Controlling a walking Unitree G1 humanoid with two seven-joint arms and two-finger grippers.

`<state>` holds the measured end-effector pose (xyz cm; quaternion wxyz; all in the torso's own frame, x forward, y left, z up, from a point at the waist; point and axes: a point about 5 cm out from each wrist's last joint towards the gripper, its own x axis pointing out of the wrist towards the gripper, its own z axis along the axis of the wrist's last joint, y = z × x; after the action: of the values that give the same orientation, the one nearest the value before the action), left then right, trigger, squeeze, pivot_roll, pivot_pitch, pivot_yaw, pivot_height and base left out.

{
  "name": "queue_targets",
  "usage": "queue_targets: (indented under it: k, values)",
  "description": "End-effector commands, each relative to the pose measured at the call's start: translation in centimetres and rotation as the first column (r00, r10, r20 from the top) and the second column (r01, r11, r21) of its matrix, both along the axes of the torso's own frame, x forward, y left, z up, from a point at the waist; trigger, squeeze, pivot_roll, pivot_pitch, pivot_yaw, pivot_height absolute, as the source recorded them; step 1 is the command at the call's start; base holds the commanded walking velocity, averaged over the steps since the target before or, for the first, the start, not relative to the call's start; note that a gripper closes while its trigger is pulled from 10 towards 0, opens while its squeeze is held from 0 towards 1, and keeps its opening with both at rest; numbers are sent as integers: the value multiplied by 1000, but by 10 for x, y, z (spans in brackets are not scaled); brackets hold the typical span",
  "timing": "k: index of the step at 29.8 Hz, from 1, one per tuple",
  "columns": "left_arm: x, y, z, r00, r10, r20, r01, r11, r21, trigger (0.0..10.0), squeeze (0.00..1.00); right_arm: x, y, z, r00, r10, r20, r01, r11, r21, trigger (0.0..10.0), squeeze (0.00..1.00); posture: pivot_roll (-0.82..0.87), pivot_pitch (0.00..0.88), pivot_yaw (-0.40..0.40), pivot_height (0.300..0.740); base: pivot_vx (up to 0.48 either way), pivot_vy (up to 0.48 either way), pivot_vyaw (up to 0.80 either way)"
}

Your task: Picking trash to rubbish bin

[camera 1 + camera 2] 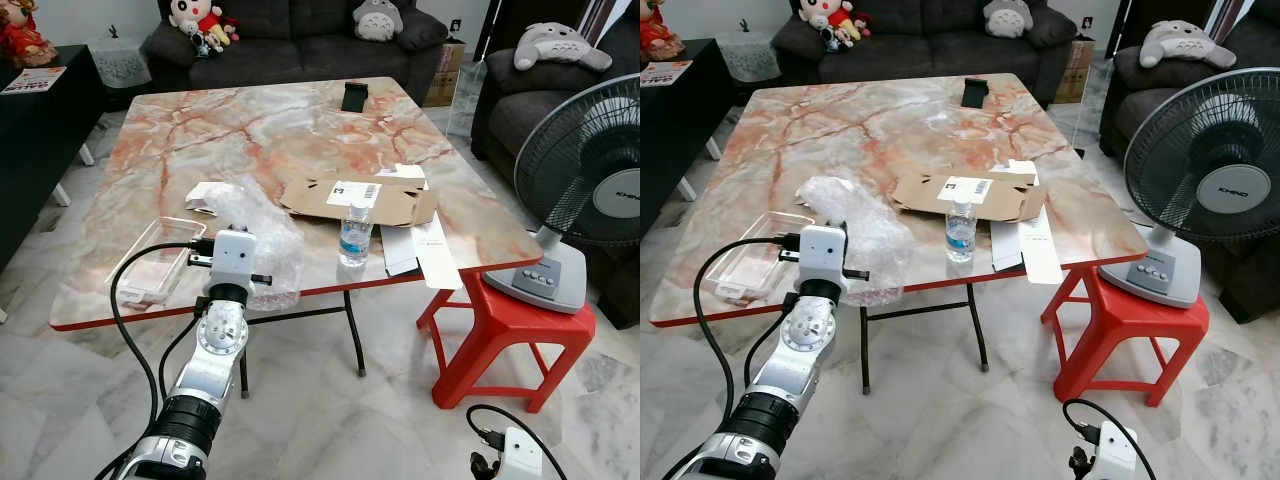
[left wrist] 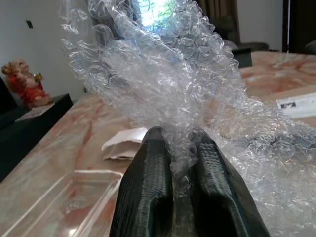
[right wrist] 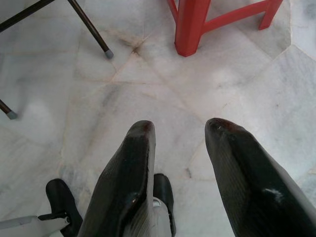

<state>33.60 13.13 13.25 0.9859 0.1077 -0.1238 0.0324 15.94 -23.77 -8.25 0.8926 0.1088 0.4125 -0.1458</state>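
Your left pincer (image 2: 180, 163) was clenched on the bubble wrap (image 1: 262, 235), which lay bunched at the near edge of the tabletop (image 1: 250, 130). At the wrap's 9 o'clock sat a clear plastic tray (image 1: 150, 262); at its 3 o'clock stood a water bottle (image 1: 355, 236), with flattened cardboard (image 1: 360, 200) just behind it. Your right pincer (image 3: 180, 158) hung low over the floor (image 3: 163, 89), fingers released and holding nothing, near the red stool (image 1: 500, 330).

A home living room: sofa (image 1: 300, 35), marble-top table (image 1: 250, 130), fan (image 1: 585, 165).
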Motion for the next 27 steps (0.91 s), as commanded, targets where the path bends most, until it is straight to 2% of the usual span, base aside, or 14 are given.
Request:
queue_targets:
  k: [1,11,14,20,27]
  values:
    - [-1,-1,3,1000,1,21,-1,1000,-2,10000,0,2,-2,2,1000,-10,18,10,1000,-4,10000,0,-59,14,-42,740,0,0,0]
    - [-1,-5,3,1000,-8,18,8,1000,19,10000,0,4,-2,2,1000,13,14,-12,1000,-17,10000,0,-63,12,-45,740,0,-30,0]
    - [0,-4,3,1000,0,17,-1,1000,21,10000,0,4,-2,3,1000,19,17,-19,1000,-18,10000,0,-62,12,-46,740,0,-434,0]
    - [0,-4,4,1000,4,20,-4,1000,20,10000,0,4,-2,3,1000,19,22,-19,1000,-19,10000,0,-61,12,-46,740,0,-480,551]
    - [0,-3,5,1000,8,23,-8,1000,21,10000,0,4,-3,3,1000,13,23,-13,1000,-15,10000,0,-62,10,-43,740,0,-480,0]
